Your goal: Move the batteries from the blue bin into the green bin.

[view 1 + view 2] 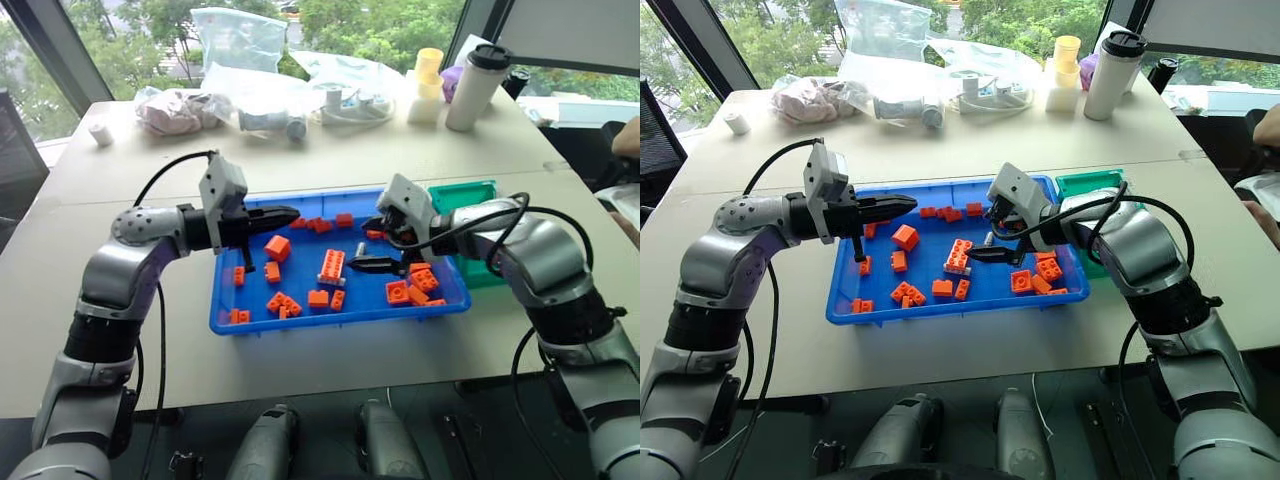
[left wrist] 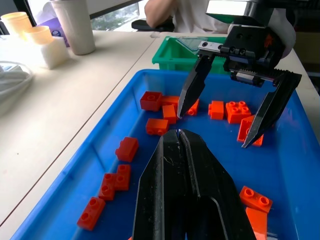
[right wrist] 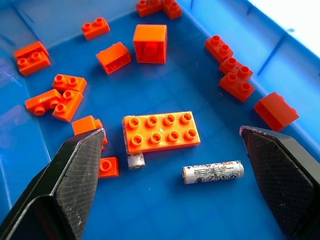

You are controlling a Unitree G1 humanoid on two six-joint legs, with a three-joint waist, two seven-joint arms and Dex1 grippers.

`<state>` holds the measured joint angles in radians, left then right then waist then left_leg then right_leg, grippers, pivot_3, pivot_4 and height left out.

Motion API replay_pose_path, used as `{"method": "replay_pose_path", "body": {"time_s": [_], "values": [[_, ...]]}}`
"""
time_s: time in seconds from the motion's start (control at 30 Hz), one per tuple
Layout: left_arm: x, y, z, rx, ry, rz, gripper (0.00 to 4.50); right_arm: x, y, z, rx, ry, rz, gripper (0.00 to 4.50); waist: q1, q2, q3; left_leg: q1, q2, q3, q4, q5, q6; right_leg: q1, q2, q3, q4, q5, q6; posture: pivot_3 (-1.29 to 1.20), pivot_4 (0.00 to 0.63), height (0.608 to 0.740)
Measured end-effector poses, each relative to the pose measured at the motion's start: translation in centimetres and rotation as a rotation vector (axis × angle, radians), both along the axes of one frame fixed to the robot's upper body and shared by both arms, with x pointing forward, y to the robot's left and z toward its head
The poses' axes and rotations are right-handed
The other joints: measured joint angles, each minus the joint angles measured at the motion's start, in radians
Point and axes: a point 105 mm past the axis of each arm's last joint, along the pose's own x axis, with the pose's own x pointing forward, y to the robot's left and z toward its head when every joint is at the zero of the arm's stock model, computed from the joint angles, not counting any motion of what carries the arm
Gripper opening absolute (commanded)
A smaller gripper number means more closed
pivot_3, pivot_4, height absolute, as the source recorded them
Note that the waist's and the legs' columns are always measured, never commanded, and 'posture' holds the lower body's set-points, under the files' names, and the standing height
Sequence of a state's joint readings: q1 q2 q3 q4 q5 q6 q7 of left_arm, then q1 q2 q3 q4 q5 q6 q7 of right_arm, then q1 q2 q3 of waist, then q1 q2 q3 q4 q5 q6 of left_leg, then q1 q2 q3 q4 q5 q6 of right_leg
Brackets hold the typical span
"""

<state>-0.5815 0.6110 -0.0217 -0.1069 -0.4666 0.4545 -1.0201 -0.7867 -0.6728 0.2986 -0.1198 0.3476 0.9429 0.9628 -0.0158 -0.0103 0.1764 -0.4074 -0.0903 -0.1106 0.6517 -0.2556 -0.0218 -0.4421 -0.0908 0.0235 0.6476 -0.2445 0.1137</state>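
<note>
Two batteries remain in the blue bin (image 1: 232, 322), lower centre of the right wrist view: one battery (image 3: 213, 172) lying free, a second battery (image 3: 133, 150) half tucked under the long orange brick (image 3: 160, 131). Green bin (image 1: 447, 198), right of centre in the head view, contents not visible. Right gripper (image 3: 175, 185) spread wide, empty, poised over both. Left gripper (image 1: 283, 214) closed, empty. Both transfers judged outstanding.

Orange bricks (image 1: 331, 266); white tumbler (image 1: 477, 87), plastic bags (image 1: 237, 38) on table (image 1: 400, 150).
</note>
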Motion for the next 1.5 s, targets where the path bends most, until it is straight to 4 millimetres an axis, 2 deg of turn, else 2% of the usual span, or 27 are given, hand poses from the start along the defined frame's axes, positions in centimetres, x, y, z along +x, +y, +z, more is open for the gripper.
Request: {"method": "replay_pose_path", "body": {"time_s": [0.23, 0.57, 0.73, 0.93, 1.0, 1.07, 1.13, 1.3, 1.4, 1.5], "values": [[-0.6, 0.6, -0.7, 0.013, 0.019, 0.044, 0.0, 1.0, 1.5, -3.1, -0.048, 0.06, 0.073, 4.47, 0.001, 0.0, 0.0, 0.0, 0.0, 0.0, 0.0, 0.001, -0.001, 0.0, 0.0, 0.0, 0.0, 0.0, 0.0, 0.0, 0.15, 0.74], [-0.9, 0.9, -0.2, 0.009, 0.009, 0.065, 0.0, 2.3, 2.4, -3.9, -0.088, 0.033, 0.102, 4.47, 0.0, 0.0, 0.0, 0.0, 0.0, 0.0, 0.0, 0.001, -0.002, 0.0, 0.0, 0.0, 0.0, 0.0, 0.0, 0.0, 0.15, 0.74], [-1.0, 1.1, -0.5, 0.013, 0.02, 0.069, 0.0, 2.2, 2.5, -4.1, -0.096, 0.041, 0.122, 4.47, 0.0, 0.0, 0.0, 0.0, 0.0, 0.0, 0.0, 0.001, -0.002, 0.0, 0.0, 0.0, 0.0, 0.0, 0.0, 0.0, 0.15, 0.74], [-1.0, 1.1, -0.4, 0.012, 0.019, 0.072, 0.0, 2.2, 3.0, -5.4, -0.105, 0.099, 0.121, 4.47, -0.001, 0.0, 0.0, 0.0, 0.0, 0.0, 0.0, 0.001, -0.002, 0.0, 0.0, 0.0, 0.0, 0.0, 0.0, 0.0, 0.15, 0.74], [-1.0, 1.1, -0.4, 0.012, 0.019, 0.073, 0.0, 2.3, 3.0, -5.2, -0.109, 0.105, 0.116, 4.47, -0.001, 0.0, 0.0, 0.0, 0.0, 0.0, 0.0, 0.001, -0.002, 0.0, 0.0, 0.0, 0.0, 0.0, 0.0, 0.0, 0.15, 0.74], [-1.0, 1.1, -0.4, 0.012, 0.019, 0.074, 0.0, 2.4, 3.0, -5.1, -0.11, 0.109, 0.114, 3.98, -0.001, 0.0, 0.0, 0.0, 0.0, 0.0, 0.0, 0.001, -0.002, 0.0, 0.0, 0.0, 0.0, 0.0, 0.0, 0.0, 0.15, 0.74], [-1.0, 1.1, -0.5, 0.012, 0.02, 0.075, 0.0, 2.4, 3.1, -5.2, -0.108, 0.114, 0.115, 3.19, -0.001, 0.0, 0.0, 0.0, 0.0, 0.0, 0.0, 0.001, -0.002, 0.0, 0.0, 0.0, 0.0, 0.0, 0.0, 0.0, 0.15, 0.74], [-1.2, 1.0, -0.6, 0.013, 0.016, 0.078, 0.0, 2.4, 3.0, -4.7, -0.1, 0.121, 0.101, 3.13, 0.0, 0.0, 0.0, 0.0, 0.0, 0.0, 0.0, 0.001, -0.002, 0.0, 0.0, 0.0, 0.001, 0.0, 0.0, 0.0, 0.15, 0.74], [-1.2, 1.0, -0.5, 0.012, 0.013, 0.082, 0.0, 2.0, 3.3, -3.3, -0.079, 0.093, 0.11, 3.13, 0.0, 0.0, 0.0, 0.0, 0.0, -0.001, 0.0, 0.001, -0.002, -0.001, 0.0, 0.0, 0.001, 0.0, 0.0, 0.0, 0.15, 0.74], [-1.1, 1.0, -0.5, 0.012, 0.013, 0.083, 0.0, 1.3, 4.4, -1.8, -0.056, 0.059, 0.144, 3.13, -0.002, 0.0, 0.0, 0.0, 0.0, -0.001, 0.0, 0.001, -0.002, -0.001, 0.0, 0.0, 0.001, 0.0, 0.0, 0.0, 0.15, 0.74]]}}
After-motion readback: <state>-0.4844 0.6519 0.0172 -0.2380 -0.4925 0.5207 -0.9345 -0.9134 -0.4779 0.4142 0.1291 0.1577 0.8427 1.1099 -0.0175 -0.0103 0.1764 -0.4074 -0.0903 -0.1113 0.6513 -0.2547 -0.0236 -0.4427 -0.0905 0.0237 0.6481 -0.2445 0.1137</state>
